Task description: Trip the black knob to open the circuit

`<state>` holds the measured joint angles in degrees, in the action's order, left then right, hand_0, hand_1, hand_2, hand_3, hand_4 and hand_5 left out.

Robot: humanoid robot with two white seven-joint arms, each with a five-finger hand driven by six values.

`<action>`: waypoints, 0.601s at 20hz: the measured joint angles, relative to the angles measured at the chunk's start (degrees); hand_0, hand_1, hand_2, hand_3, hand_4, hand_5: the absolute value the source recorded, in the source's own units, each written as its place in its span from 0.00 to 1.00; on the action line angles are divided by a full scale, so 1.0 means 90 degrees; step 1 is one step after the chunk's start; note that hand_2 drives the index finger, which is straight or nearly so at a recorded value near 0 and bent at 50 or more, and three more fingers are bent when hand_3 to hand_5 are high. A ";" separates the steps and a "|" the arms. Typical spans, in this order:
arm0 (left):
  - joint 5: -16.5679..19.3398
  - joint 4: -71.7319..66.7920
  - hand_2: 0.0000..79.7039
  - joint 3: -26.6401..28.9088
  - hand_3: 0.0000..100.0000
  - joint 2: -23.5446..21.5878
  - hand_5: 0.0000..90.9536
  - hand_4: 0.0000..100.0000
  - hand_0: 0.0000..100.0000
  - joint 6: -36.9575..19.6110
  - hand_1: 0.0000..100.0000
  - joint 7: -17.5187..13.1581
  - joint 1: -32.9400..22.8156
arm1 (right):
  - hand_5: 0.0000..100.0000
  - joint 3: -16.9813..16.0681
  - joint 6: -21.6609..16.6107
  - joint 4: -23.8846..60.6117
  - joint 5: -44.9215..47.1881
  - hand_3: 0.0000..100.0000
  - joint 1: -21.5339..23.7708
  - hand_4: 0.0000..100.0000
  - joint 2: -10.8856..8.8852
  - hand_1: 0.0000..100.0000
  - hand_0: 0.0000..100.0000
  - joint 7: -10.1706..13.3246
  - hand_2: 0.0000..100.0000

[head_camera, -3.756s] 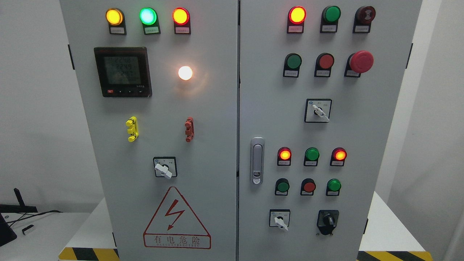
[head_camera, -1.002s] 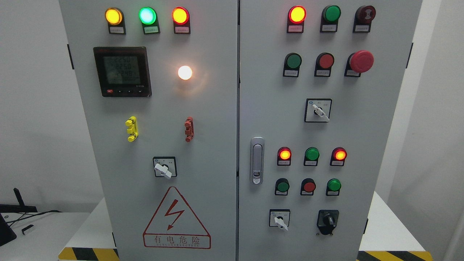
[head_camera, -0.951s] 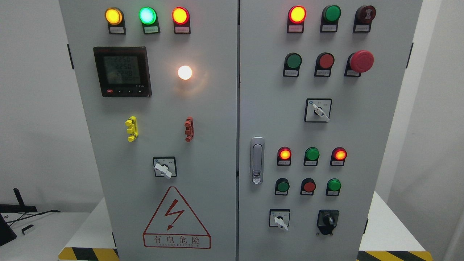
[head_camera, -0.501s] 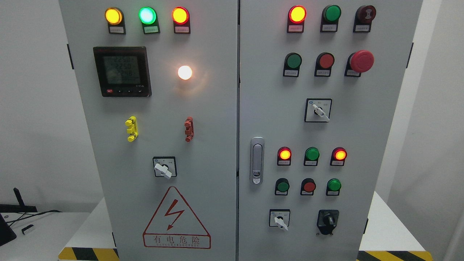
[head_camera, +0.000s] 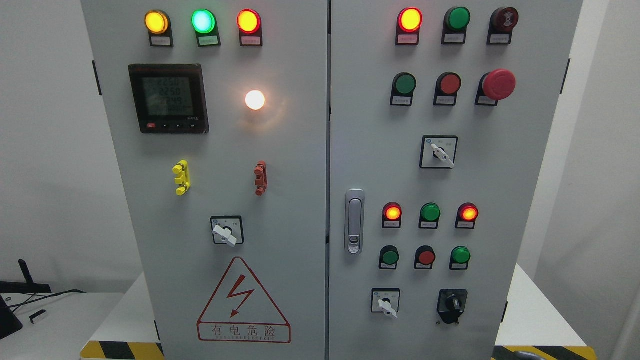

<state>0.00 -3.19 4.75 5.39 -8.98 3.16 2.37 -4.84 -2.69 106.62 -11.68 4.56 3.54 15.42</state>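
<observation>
A grey electrical cabinet (head_camera: 280,150) with two doors fills the frame. The black knob (head_camera: 452,303) is seen at the lower right of the right door, mounted on a black square base, just right of a white selector switch (head_camera: 385,302) and below a row of three small buttons. Only a sliver of a robot hand is seen at the bottom edge of the picture, at the lower right, so whether the fingers are apart or together cannot be told. Above the knob, two lit red lamps and an unlit green one are set in a row. A red mushroom button (head_camera: 498,84) is placed at the upper right. A silver door latch (head_camera: 354,221) is fixed at the left edge of the right door. On the left door, a digital meter (head_camera: 168,98) is shown at the upper left and a red-bordered warning triangle (head_camera: 243,301) at the bottom.
</observation>
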 measured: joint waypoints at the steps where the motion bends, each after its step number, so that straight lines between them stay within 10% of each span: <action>1: 0.0000 0.0000 0.00 0.0000 0.00 0.0000 0.00 0.00 0.12 0.0000 0.39 0.0000 0.0000 | 0.83 0.0016 0.0024 -0.0030 -0.0009 0.72 -0.0094 0.71 0.0003 0.74 0.20 0.0003 0.42; 12: 0.0000 0.0000 0.00 0.0000 0.00 0.0000 0.00 0.00 0.12 0.0000 0.39 0.0000 0.0000 | 0.83 0.0175 0.0249 -0.0423 -0.0052 0.72 -0.0447 0.71 0.0036 0.74 0.21 0.0005 0.43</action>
<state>0.00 -3.20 4.75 5.39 -8.98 3.16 2.37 -3.26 -0.45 102.81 -12.16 0.54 3.87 15.46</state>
